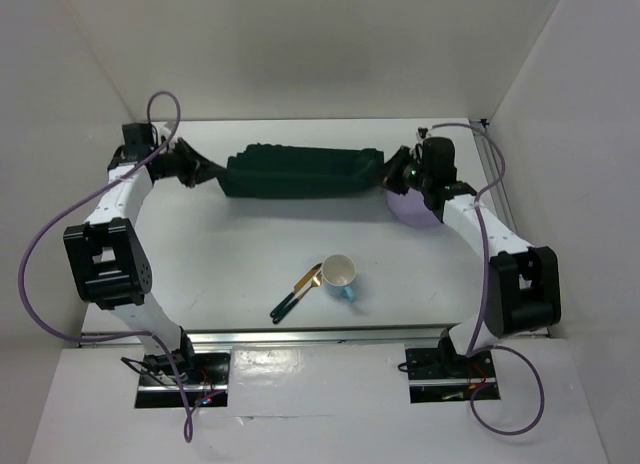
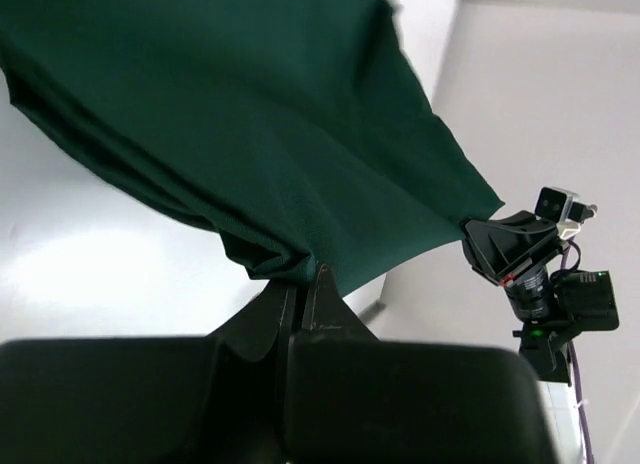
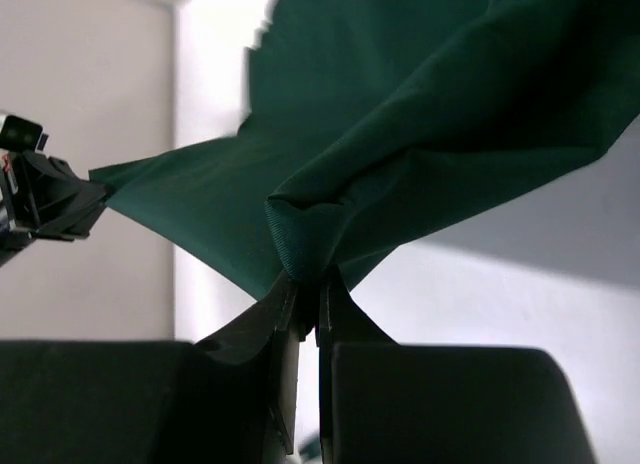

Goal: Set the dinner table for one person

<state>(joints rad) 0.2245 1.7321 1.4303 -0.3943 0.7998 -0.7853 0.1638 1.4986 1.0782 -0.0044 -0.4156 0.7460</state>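
A dark green cloth placemat (image 1: 295, 172) hangs stretched between my two grippers above the far part of the white dinner table (image 1: 240, 254). My left gripper (image 1: 207, 173) is shut on its left end, seen in the left wrist view (image 2: 302, 274) with the cloth (image 2: 250, 124) bunched at the tips. My right gripper (image 1: 388, 176) is shut on its right end, with a fold of cloth (image 3: 400, 134) pinched at the tips in the right wrist view (image 3: 308, 282). A white cup with a blue handle (image 1: 339, 276) and cutlery with dark handles (image 1: 296, 291) lie near the table's front.
A pale lilac plate (image 1: 412, 212) lies partly under the right arm. White walls stand at the back and right. A metal rail (image 1: 300, 335) runs along the near edge.
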